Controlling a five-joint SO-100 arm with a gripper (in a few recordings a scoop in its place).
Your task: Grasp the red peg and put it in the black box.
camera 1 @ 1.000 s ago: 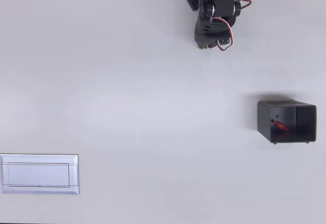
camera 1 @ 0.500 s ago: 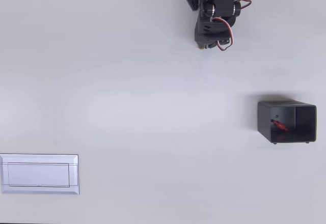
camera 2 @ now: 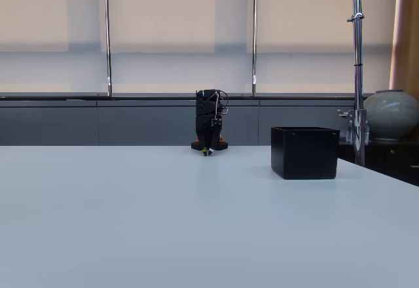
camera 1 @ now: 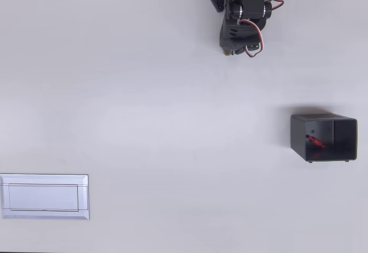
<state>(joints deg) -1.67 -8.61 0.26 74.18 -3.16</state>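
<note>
White table [camera 2: 131, 222], drawn beige blinds [camera 2: 177, 10], grey sill, metal pole [camera 2: 357, 65], round vase [camera 2: 391, 114]

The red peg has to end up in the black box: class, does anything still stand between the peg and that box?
Nothing visible does. The red peg already lies inside the black box, and the gripper sits folded back at the table's far edge, away from the box.

My overhead camera looks straight down on the white table [camera 1: 144, 121]. My fixed camera sits low at the table's near edge, facing the folded arm [camera 2: 209, 123]. Both share the black box [camera 1: 323, 137].
</note>
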